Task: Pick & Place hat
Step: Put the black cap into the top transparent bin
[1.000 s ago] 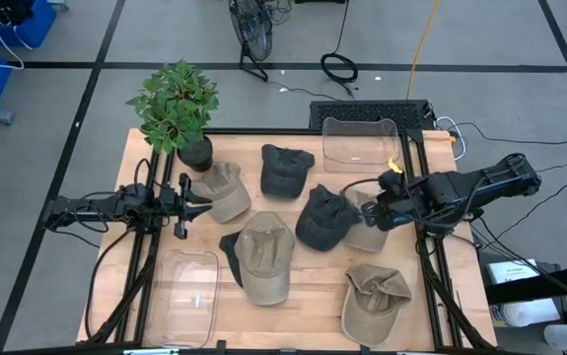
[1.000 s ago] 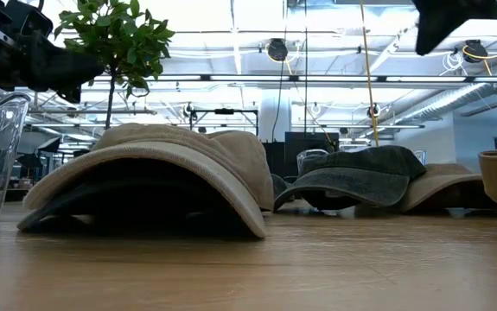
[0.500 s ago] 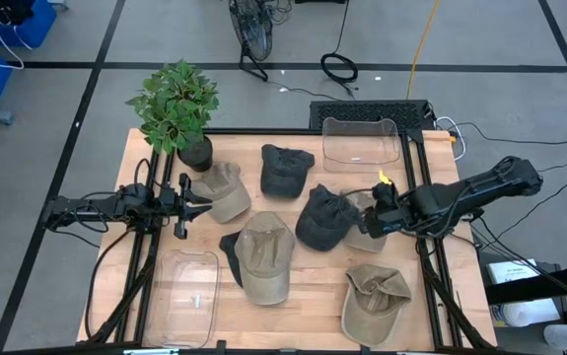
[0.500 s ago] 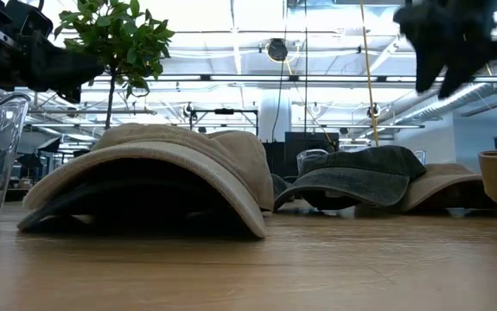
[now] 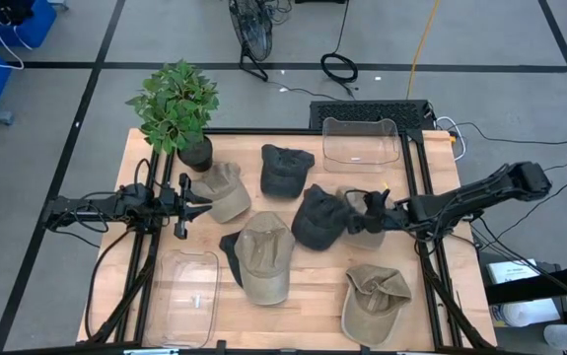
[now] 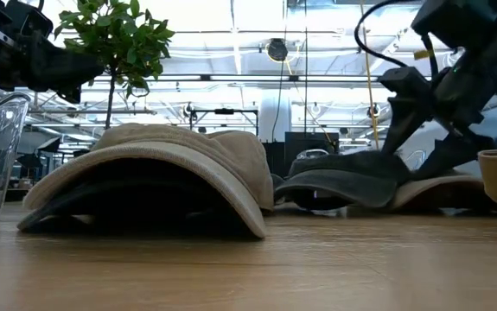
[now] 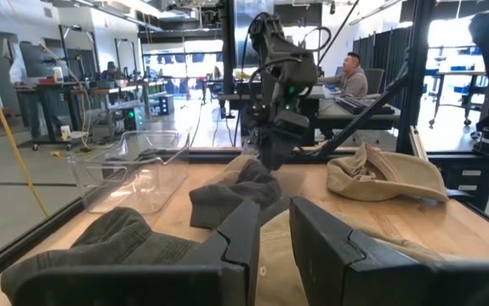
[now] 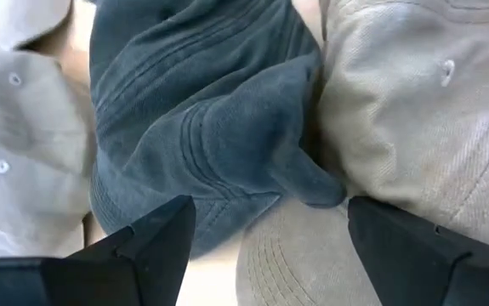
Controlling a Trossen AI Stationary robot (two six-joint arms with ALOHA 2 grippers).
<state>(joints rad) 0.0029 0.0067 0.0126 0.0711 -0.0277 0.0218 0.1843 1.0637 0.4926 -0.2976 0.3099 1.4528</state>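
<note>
Right arm low over mid-table with fingers spread; left arm waiting at the left edge.

The right gripper (image 5: 364,213) sits at the end of a dark arm stretched in from the table's right side, angled down to just above the table surface, its two dark fingers (image 8: 414,246) standing wide apart with nothing between them. The left gripper (image 5: 190,204) hangs level over the table's left side, pointing towards the centre, its fingers (image 7: 242,234) close together with a narrow gap.
</note>
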